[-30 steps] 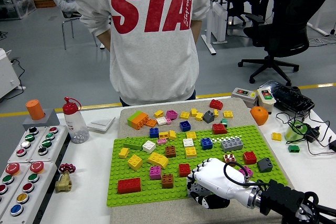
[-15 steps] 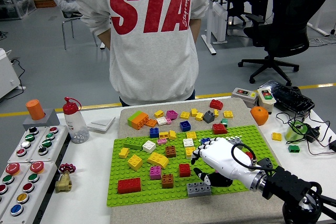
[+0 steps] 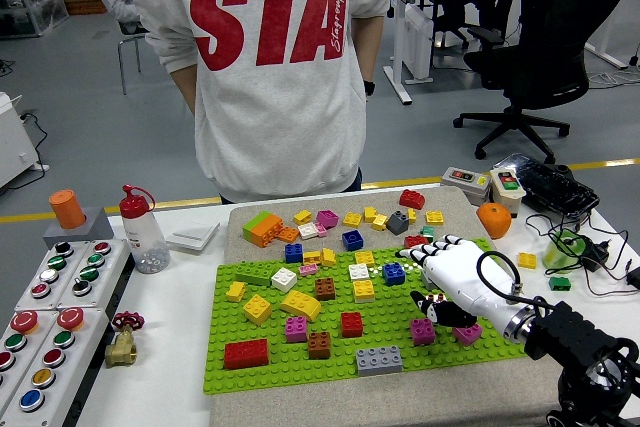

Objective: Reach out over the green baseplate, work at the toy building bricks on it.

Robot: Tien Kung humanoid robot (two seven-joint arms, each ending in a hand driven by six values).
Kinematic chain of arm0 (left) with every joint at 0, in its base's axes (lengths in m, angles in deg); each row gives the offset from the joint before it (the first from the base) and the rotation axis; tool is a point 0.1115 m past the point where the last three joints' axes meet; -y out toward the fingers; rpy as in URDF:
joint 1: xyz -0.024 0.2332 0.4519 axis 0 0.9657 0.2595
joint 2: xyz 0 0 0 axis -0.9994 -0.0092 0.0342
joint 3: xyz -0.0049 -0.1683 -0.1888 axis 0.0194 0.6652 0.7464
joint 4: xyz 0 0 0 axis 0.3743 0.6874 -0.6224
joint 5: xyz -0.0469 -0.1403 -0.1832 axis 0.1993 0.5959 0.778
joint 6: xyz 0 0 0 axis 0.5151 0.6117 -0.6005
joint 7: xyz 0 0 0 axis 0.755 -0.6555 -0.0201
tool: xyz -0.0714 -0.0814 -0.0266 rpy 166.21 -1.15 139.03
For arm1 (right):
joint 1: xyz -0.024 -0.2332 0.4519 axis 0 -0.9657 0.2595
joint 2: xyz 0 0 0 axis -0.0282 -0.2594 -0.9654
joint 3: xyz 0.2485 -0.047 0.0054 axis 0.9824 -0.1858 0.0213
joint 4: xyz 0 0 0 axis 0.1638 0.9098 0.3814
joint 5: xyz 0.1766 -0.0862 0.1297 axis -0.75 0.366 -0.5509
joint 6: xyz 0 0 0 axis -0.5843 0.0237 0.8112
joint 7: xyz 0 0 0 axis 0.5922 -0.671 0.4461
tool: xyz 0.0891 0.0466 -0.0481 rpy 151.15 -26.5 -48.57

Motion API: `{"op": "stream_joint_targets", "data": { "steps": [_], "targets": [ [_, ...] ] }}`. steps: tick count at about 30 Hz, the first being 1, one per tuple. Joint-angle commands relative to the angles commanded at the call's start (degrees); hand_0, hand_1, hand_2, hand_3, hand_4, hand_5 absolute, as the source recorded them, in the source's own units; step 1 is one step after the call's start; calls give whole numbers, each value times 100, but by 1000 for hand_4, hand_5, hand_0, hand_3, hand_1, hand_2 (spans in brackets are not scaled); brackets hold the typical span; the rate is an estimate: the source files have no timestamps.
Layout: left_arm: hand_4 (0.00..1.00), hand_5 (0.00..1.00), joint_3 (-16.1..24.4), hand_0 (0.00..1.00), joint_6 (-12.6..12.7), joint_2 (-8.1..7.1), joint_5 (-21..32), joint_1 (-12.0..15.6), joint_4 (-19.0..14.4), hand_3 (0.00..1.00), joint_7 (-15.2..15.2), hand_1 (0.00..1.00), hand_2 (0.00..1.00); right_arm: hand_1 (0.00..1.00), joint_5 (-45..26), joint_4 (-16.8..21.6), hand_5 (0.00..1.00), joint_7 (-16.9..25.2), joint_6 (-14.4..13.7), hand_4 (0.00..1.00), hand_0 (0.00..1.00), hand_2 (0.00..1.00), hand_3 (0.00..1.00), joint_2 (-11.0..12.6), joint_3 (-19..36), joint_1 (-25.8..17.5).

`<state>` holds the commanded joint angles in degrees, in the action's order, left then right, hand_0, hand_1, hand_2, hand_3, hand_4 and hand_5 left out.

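Note:
The green baseplate (image 3: 262,367) lies on a beige mat and carries several scattered bricks in many colours. A grey brick (image 3: 378,359) sits near its front edge, with a magenta brick (image 3: 422,330) just behind and to the right. My right hand (image 3: 428,279), white with black joints, hovers over the plate's right side with its fingers (image 3: 420,252) spread and nothing in them. It hides the bricks beneath it. More loose bricks, among them a red brick (image 3: 411,199), lie on the mat behind the plate. My left arm is out of sight.
A person (image 3: 270,67) in a white sweatshirt stands at the far side, back turned, hands off the table. Button boxes (image 3: 50,307), a brass valve (image 3: 122,342) and a bottle (image 3: 140,232) are at left. An orange (image 3: 493,219), a switch box (image 3: 468,181) and cables (image 3: 590,247) are at right.
My right hand lifted from the plate's front edge and moved back and to the right, fingers opening. The grey brick now sits alone near the front edge. The person shifted slightly left.

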<state>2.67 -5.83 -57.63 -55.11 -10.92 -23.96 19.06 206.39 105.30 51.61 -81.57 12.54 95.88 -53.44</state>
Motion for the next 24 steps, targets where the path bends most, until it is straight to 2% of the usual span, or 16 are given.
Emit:
{"op": "stream_joint_targets", "data": {
  "steps": [2,3,11,14,15,17,24],
  "targets": [
    [369,998,-8,661,3,0,15,-3,2,474,8,613,616,792,0,-32,316,-31,70,590,825,866,909,9,63,4],
    [369,998,-11,661,3,-1,20,-6,2,476,11,616,616,808,0,-45,310,-47,116,608,859,877,898,15,95,6],
    [369,998,-9,661,6,-10,18,-11,7,475,22,615,617,812,0,67,298,-97,668,623,852,872,897,171,532,-132],
    [369,998,2,661,-1,-16,-8,-20,7,475,10,615,617,812,0,230,298,-120,799,623,852,872,897,327,564,-201],
    [369,998,4,662,-4,-17,-16,-22,7,478,7,616,619,803,0,276,291,-123,822,643,825,863,887,371,561,-218],
    [369,998,12,662,-10,-19,-38,-31,8,478,-3,616,619,803,0,444,291,-108,860,643,825,863,887,544,513,-279],
    [371,998,32,662,-12,-14,-67,-43,10,481,-13,616,620,799,0,783,273,15,859,664,816,853,872,992,264,-387]
  ]
}}
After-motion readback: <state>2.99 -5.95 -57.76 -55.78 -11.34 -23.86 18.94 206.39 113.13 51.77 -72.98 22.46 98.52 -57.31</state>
